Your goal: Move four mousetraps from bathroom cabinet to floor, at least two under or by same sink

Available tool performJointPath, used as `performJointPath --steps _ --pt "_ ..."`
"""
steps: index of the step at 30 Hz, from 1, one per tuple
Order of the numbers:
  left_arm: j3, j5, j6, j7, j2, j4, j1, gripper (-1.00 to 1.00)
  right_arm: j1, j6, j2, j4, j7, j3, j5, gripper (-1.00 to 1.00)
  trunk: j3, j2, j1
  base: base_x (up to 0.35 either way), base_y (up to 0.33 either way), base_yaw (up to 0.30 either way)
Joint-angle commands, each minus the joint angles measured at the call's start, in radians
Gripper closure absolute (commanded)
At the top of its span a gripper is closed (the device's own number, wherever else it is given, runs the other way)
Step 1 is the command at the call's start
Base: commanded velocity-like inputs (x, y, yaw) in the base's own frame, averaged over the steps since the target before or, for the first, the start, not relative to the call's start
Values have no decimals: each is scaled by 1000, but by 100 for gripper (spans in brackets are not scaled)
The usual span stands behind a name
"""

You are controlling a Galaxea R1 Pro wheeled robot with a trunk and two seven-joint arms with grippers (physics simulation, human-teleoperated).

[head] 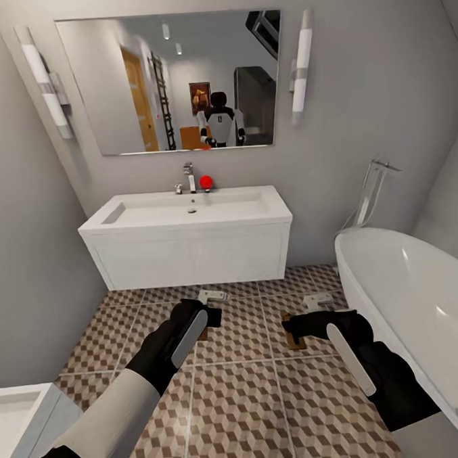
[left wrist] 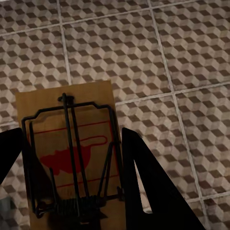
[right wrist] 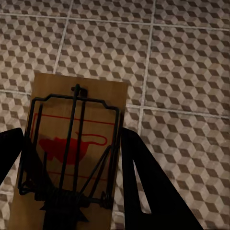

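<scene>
Bathroom: our left end effector (left wrist: 72, 182) and right end effector (right wrist: 72, 182) each clamp mousetrap (left wrist: 67, 148) (right wrist: 76, 143) over bathroom floor (head: 233, 405). We judge traps light, stiff, thin: pinch board edges, avoid wire.

Grey walls (head: 359, 146) all round, big mirror (head: 173, 83) up top with a tube light (head: 301, 62) on each side; white vanity (head: 189, 248) hangs off the back wall, chrome tap (head: 189, 177) in the middle, small red thing (head: 206, 183) beside it; white tub (head: 423, 298) along the right side; cube-pattern tiles (head: 240, 404) underfoot.
</scene>
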Motion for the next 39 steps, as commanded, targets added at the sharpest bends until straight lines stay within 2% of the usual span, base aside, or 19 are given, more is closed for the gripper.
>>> performJointPath --steps 1,7,19,39 --pt "-2 8 3 12 0 -1 -1 100 -1 3 -1 -1 -12 2 -13 100 -3 -1 0 0 0 0" --pt "-2 10 3 45 -3 -2 -1 100 -1 5 -1 -1 -12 2 -13 100 -13 -1 0 0 0 0" --pt "-2 11 3 54 -5 -2 -1 100 -1 6 -1 -1 -12 2 -13 100 -32 -1 0 0 0 0" --pt "-2 10 4 54 -6 -1 -2 100 -1 6 -1 -1 -12 2 -13 100 -128 -141 77 0 0 0"
